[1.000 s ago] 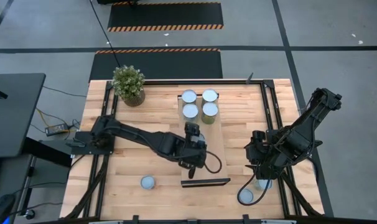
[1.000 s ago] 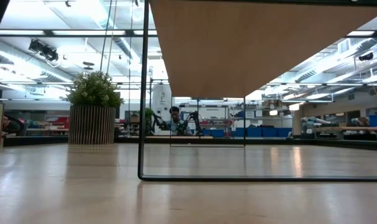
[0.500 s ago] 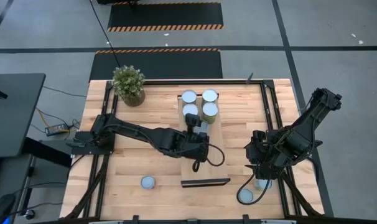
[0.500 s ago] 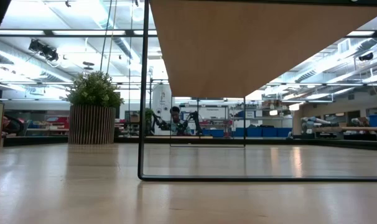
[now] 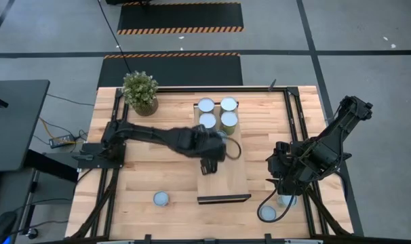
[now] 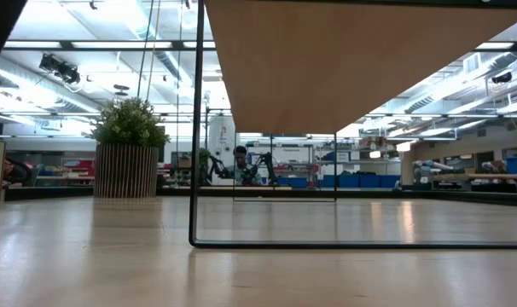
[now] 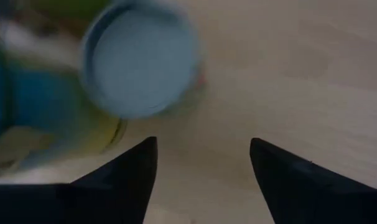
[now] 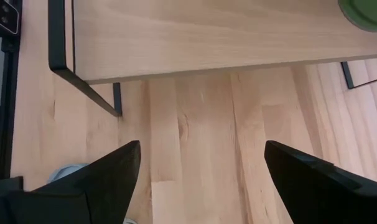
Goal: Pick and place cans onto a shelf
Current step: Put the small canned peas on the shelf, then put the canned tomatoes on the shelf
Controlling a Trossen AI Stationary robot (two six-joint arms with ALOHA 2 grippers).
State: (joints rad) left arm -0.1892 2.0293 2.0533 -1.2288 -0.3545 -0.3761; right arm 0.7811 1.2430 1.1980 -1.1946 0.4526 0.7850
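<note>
Pale-wood shelf (image 5: 222, 152) carries five cans (image 5: 217, 113); beside them hovers the left gripper (image 7: 201, 168), fingers spread, empty.

cans (image 5: 217, 113) crowd the shelf's (image 5: 227, 179) far end, near end bare, left arm (image 5: 185, 140) across it

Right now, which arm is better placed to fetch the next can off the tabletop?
Probably right. The right gripper hangs open near two loose cans at the table's right front. The left gripper, open, sits over the shelf, away from the lone can at front left.
</note>
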